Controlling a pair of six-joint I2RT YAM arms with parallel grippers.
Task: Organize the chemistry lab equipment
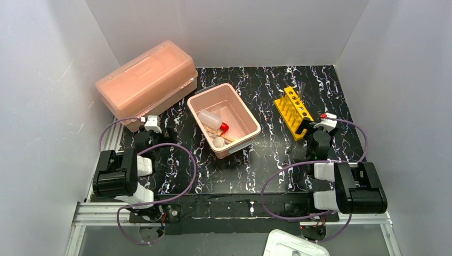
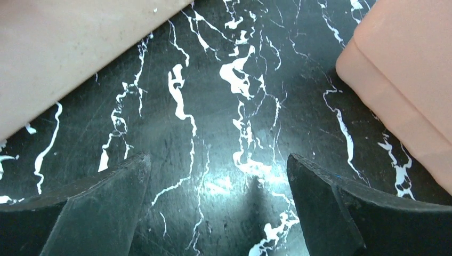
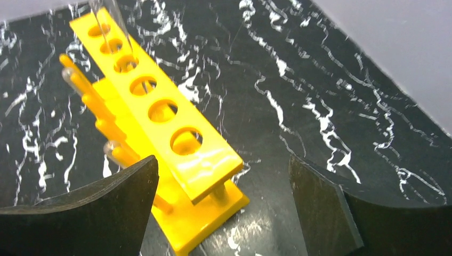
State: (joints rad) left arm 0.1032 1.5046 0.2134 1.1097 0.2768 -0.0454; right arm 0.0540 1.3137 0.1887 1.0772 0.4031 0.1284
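**Work surface.** The table [image 1: 277,154] is glossy black, with irregular white marble veining.

**Containers.** A large pink lidded box [image 1: 145,81], translucent, with rounded corners and a recessed lid panel, lies at the upper left of the top view. A pink rectangular tub [image 1: 246,109], open-topped with smooth tapered walls, sits at centre, set at an angle.

**Task items.**
- The white squeeze bottle [image 1: 210,118] lies on its side inside the tub, its red spout pointing toward the lower right.
- Below it in the tub is a small white rounded item, and a pale wooden stick [image 1: 230,138] lies beside that. Their finer shapes cannot be made out.
- The yellow holed rack [image 1: 292,111] stands on the table right of centre, well apart from the tub. It is glossy moulded plastic. Its top plate has a single row of six round holes, and short pegs project from one side.
- A clear thin tube [image 3: 112,21] rises from one of the holes at the upper left of the right wrist view.

**Grippers.**
- The left gripper [image 2: 218,170] has its jaws wide apart. Its matte black fingers frame bare table and hold nothing. Pink plastic borders the upper left and right of that frame.
- The right gripper [image 3: 223,160] also has its jaws wide apart and holds nothing. The near end of the rack shows between its fingers.
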